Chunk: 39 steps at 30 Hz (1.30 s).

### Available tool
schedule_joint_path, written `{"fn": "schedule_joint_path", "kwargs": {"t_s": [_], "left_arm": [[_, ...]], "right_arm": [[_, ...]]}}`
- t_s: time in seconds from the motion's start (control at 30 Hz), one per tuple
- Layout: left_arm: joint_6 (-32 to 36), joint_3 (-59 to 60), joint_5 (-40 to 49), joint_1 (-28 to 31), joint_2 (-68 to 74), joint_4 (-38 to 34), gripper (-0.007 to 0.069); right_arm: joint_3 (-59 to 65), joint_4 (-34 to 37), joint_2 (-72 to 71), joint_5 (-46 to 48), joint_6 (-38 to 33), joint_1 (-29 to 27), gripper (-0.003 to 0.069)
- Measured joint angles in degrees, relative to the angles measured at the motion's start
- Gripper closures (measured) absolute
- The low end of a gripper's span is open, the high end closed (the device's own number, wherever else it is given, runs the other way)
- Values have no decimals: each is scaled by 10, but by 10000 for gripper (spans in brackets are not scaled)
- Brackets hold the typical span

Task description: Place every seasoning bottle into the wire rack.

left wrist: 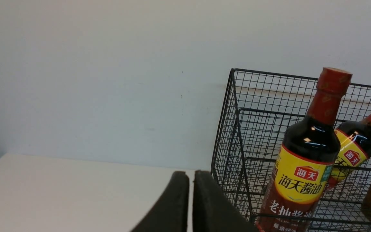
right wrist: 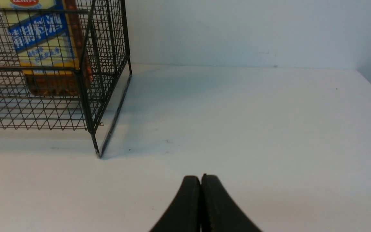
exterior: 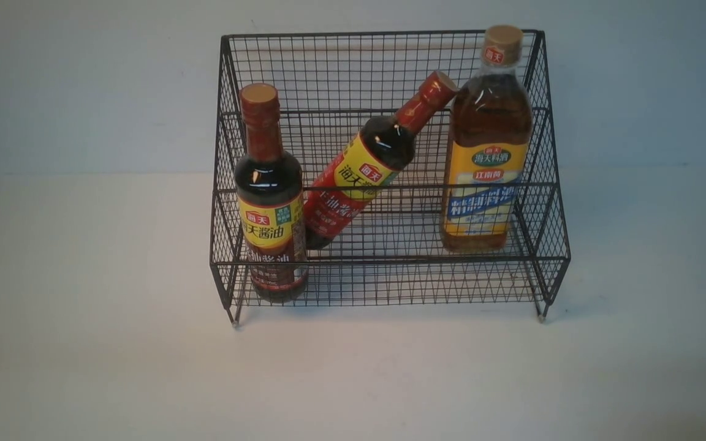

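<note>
1. All three bottles are inside the wire rack (exterior: 390, 264), so I judge the placing done. What is left is to set the leaning soy bottle upright.
2. The left claw (left wrist: 190, 174) is pinched narrow and holds nothing. It sits well short of the rack, out of the front camera's view. The right claw (right wrist: 201, 177) is likewise pinched narrow and empty, low over the bare bench (exterior: 353, 380) off the rack's right front foot.
3. Any move near the left wall should keep clear of the wire. A knock there could shake the rack and tip the leaning soy bottle (exterior: 368, 165).
4. To right that bottle, open the claw wide, come down from above and take the neck below the cap. Then ease the base flat before letting go. Its glossy surface will likely slip under a loose grip.
5. The upright soy bottle stands in the front lower tier at the left end. It is dark, with a brown neck, tan cap and yellow-red label.
6. The leaning soy bottle rests on the rear step, its neck tilted towards the amber bottle (exterior: 488, 165). Whether the two touch I cannot tell.
7. The amber bottle stands upright at the right end. It is larger, with a yellow-blue label, and its cap rises above the rack's back rim.
</note>
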Motion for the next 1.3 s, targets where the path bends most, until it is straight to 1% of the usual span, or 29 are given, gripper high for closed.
{"fn": "schedule_joint_path", "kwargs": {"t_s": [0.07, 0.37, 0.5, 0.57, 0.6, 0.7, 0.77, 0.8, 0.87, 0.9, 0.93, 1.03, 1.07, 1.1, 1.13, 1.17, 1.2, 1.23, 1.3], "left_arm": [[-1, 0, -5, 0, 0, -1, 616], [-1, 0, -81, 0, 0, -2, 616], [-11, 0, -104, 0, 0, -3, 616], [-17, -1, -129, 0, 0, -2, 616], [-21, -14, -155, 0, 6, 1, 616], [-29, -69, -160, 0, 40, 6, 616], [-39, -181, -101, 0, 114, 16, 616], [-42, -220, -57, 0, 142, 20, 616], [-45, -329, 68, 0, 226, 24, 616], [-45, -358, 106, 0, 258, 24, 616], [-43, -404, 170, 0, 298, 23, 616], [-3, -525, 331, 0, 409, 6, 616], [-3, -532, 331, 0, 409, 3, 616], [50, -583, 388, 0, 465, -24, 616], [80, -611, 404, 0, 486, -46, 616], [150, -648, 429, 0, 522, -85, 616], [159, -653, 432, 0, 533, -91, 616], [222, -690, 454, 0, 563, -136, 616], [312, -756, 500, 0, 631, -223, 616]], "right_arm": [[0, 0, 0, 0, 0, 0, 669], [0, 0, 0, 0, 0, 0, 669], [0, 0, 0, 0, 0, 0, 669], [0, 0, 0, 0, 0, 0, 669], [0, 0, 0, 0, 0, 0, 669], [0, 0, 0, 0, 0, 0, 669], [0, 0, 0, 0, 0, 0, 669], [0, 0, 0, 0, 0, 0, 669], [0, 0, 0, 0, 0, 0, 669], [0, 0, 0, 0, 0, 0, 669], [0, 0, 0, 0, 0, 0, 669], [0, 0, 0, 0, 0, 0, 669], [0, 0, 0, 0, 0, 0, 669], [0, 0, 0, 0, 0, 0, 669], [0, 0, 0, 0, 0, 0, 669], [0, 0, 0, 0, 0, 0, 669], [0, 0, 0, 0, 0, 0, 669], [0, 0, 0, 0, 0, 0, 669], [0, 0, 0, 0, 0, 0, 669]]}}
